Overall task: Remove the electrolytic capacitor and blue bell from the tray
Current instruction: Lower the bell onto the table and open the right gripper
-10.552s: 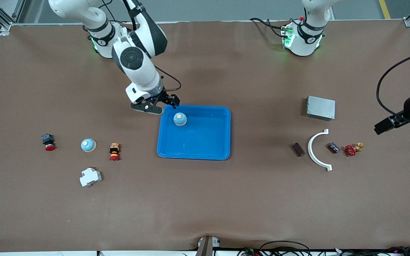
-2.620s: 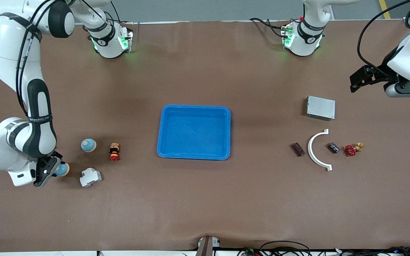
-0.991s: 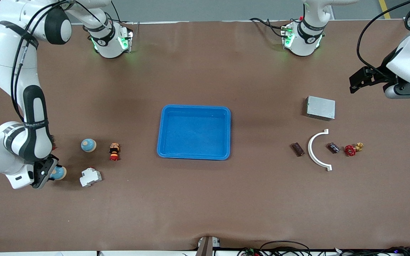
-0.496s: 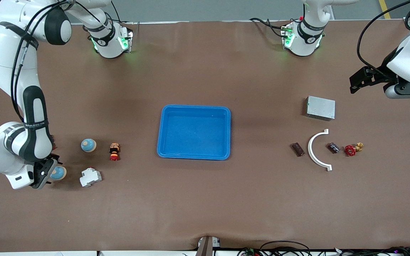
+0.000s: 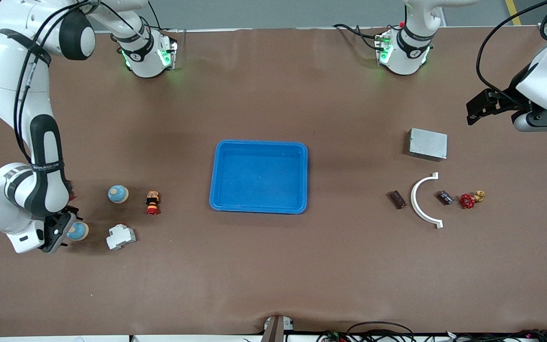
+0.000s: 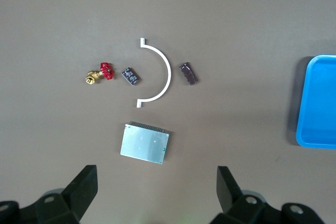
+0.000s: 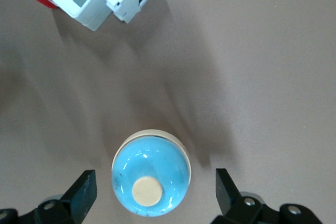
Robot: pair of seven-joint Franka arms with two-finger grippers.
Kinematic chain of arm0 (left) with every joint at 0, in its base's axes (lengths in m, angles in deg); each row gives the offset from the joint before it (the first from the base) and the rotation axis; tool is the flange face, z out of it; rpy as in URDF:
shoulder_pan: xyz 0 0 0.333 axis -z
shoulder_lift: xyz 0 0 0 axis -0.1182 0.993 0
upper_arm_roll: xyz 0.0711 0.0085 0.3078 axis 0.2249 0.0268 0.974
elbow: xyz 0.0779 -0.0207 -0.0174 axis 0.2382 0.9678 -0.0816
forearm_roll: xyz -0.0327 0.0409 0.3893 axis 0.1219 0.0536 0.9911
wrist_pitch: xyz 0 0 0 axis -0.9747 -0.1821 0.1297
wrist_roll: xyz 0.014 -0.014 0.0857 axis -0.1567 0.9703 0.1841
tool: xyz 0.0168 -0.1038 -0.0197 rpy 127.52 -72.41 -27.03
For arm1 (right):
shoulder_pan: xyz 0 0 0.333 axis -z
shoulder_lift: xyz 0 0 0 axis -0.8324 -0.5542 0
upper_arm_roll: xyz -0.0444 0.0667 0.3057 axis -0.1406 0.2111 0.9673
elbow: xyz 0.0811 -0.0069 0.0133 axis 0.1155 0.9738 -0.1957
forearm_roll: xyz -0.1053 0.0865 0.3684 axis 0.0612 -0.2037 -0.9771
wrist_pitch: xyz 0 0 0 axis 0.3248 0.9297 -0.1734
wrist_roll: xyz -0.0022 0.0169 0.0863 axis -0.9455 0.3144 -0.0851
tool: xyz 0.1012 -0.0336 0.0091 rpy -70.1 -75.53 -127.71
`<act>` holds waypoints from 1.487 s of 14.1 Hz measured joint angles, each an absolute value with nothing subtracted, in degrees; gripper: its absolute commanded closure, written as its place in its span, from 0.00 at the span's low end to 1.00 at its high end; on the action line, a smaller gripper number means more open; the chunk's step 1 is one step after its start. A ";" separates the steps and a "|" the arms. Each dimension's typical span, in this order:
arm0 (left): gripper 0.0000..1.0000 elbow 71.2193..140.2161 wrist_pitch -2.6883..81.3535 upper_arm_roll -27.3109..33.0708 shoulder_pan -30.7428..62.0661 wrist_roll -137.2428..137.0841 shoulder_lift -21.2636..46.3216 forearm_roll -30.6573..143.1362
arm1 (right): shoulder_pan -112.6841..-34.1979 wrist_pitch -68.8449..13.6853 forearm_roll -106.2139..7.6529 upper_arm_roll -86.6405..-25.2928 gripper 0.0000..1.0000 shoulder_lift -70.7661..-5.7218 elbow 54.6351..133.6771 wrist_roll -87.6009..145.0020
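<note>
A blue bell (image 5: 78, 231) with a cream button stands on the table near the right arm's end; it also shows in the right wrist view (image 7: 151, 180). My right gripper (image 5: 63, 229) is low around it, open, with the fingers (image 7: 83, 191) apart from the bell on both sides. A second blue bell (image 5: 117, 194) stands farther from the front camera. Two small dark capacitor-like parts (image 5: 397, 199) (image 5: 445, 197) lie on either side of a white arc (image 5: 420, 202). My left gripper (image 5: 530, 124) hangs open and empty (image 6: 157, 192) above the table at the left arm's end.
An empty blue tray (image 5: 259, 208) sits mid-table. A white breaker (image 5: 121, 236) lies beside the held-over bell. A red-and-black push button (image 5: 152, 202), a metal box (image 5: 428, 144) and a red valve (image 5: 468, 200) also lie on the table.
The bell that was in the tray now stands on the table beside the breaker. Over the last second the right gripper has let go and edged slightly off it. The left arm has moved too since the bell was in the tray.
</note>
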State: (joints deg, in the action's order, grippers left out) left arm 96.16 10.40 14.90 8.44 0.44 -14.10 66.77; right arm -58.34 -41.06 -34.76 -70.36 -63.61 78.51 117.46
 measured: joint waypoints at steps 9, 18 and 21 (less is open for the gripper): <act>0.00 96.16 10.40 14.90 8.41 0.44 -14.09 66.77 | -60.19 -24.12 -34.14 -72.26 0.00 -62.11 72.81 108.57; 0.00 96.09 10.68 14.90 8.40 0.44 -14.09 66.77 | -66.44 -12.92 -34.04 -74.85 0.00 -49.84 75.04 83.53; 0.00 96.07 10.71 14.90 8.40 0.44 -14.09 66.77 | -69.12 -13.01 -32.52 -75.25 0.00 -45.86 76.49 74.29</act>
